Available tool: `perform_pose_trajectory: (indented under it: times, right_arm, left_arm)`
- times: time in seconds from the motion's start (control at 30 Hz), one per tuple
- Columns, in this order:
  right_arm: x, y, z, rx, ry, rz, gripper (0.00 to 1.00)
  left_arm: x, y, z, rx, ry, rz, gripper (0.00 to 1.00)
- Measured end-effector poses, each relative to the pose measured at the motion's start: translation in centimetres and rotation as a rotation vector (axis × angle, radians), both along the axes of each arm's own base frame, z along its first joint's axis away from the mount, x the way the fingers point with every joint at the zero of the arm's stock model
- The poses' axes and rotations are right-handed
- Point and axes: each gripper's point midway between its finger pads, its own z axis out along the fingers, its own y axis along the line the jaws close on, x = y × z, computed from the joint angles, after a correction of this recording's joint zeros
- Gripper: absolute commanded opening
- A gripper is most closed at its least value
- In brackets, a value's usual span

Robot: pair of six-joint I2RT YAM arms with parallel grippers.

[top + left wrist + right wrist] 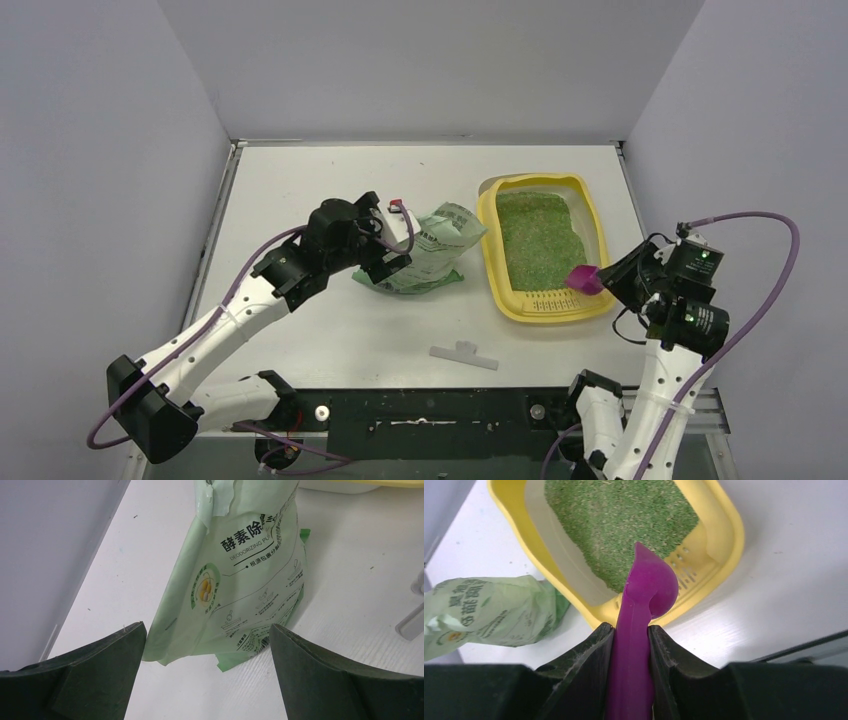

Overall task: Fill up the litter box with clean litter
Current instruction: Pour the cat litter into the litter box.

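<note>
Pale grey walls are enclosing a white desk (330, 330) on three sides. The litter box (490, 250) is standing on the right half of the desk, with its slotted grille end turned towards the arms. The clean litter (538, 235) is being contained inside it, spread over the floor of the tray. A magenta scoop (644, 587) is being clamped by its handle between the fingers of the right claw (630, 629), and its bowl is being held over the grille strip. The left claw (383, 240) is being held wide apart, with nothing gripped. A light-green printed bag (430, 255) is lying on the desk just ahead of its fingertips, its torn top pointing towards the box. A small white piece (463, 354) is lying near the front edge, apart from the rest.
</note>
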Motion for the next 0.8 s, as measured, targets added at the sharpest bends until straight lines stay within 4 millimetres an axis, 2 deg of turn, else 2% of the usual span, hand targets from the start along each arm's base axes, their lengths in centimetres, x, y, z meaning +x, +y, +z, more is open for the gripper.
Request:
perform_pose_trajectory:
  times: [0.13,0.23,0.33,0.43,0.6,0.7,0.8]
  right_arm:
    - [2.0,0.9,-0.3,0.092,-0.041,0.014,0.0]
    - [4.2,1.0,-0.5,0.139,-0.053,0.014,0.0]
    - [7.9,1.6,-0.7,0.147,-0.071,0.051,0.0]
    - [11.7,2.7,-1.6,0.123,-0.045,0.108,0.0]
    - [19.3,3.8,-3.0,0.04,-0.022,0.165,0.0]
    - [22.1,3.4,-2.9,0.001,-0.038,0.173,0.0]
    - [24.6,3.0,-2.2,-0.028,-0.078,0.185,0.0]
  left_arm:
    - [-0.1,0.0,0.1,-0.01,-0.005,-0.001,0.92]
    - [-0.3,-0.1,0.6,-0.032,0.0,-0.002,0.92]
    - [-0.5,-0.4,1.8,-0.059,0.002,-0.009,0.92]
    - [-0.4,-0.7,4.2,-0.09,-0.021,-0.011,0.92]
    - [-0.3,-1.0,7.5,-0.121,-0.048,-0.028,0.92]
    - [-0.1,-1.3,7.8,-0.113,-0.029,-0.047,0.93]
    - [0.9,-1.4,7.0,-0.089,0.009,-0.04,0.93]
